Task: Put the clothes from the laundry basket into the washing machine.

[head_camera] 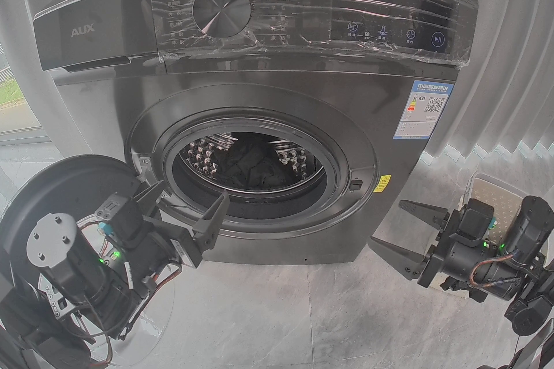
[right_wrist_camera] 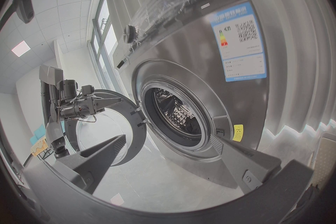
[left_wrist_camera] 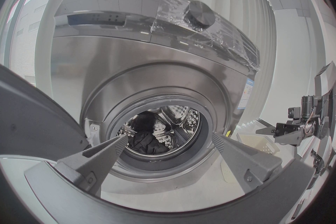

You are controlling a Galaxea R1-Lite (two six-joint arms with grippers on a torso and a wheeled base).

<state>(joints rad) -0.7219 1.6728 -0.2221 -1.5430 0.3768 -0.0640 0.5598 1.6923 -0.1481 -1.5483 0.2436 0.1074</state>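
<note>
Hanging spread and empty, left claw (head_camera: 190, 197) and right claw (head_camera: 389, 223) faced the washing machine (head_camera: 369, 116) — dark clothes (head_camera: 254, 164) lay in its drum; the laundry basket (head_camera: 501, 192), with dark clothes still in it, wanted checking before any further reach.

I'm working in what's looking like a staged test room or showroom, not a lived-in home. The washing machine (head_camera: 242, 93) is standing alone against floor-length grey curtains (head_camera: 513, 70), wearing factory plastic film (head_camera: 288, 1) over its panel and an energy label (head_camera: 423, 109). I'm also seeing a marble-look tiled floor (head_camera: 288, 312), an office-style panel ceiling (right_wrist_camera: 45, 0) and a tall window (right_wrist_camera: 105, 34).
</note>
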